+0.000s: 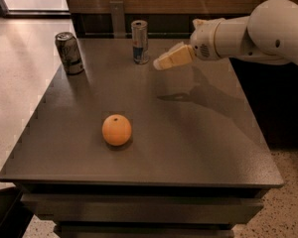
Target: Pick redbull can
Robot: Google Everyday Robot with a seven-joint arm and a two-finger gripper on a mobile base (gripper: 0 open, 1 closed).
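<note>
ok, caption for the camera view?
Hand hovers beside the redbull can above the table; orange and dark can nearby.

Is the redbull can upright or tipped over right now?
Upright: the redbull can stands on its base near the table's far edge, top facing up. The gripper hovers close beside it.

Flat dark-grey tabletop (198,143). Tall, slim silver-and-blue metal redbull can (139,41) upright near far edge, left of centre. Shorter, wider dark-grey can (69,52) upright at far left, well apart from it. Round orange fruit (116,130) nearer the front, left of centre. Cream gripper (159,64) hovers just right of redbull can, apart; white arm (248,31) enters from right.
</note>
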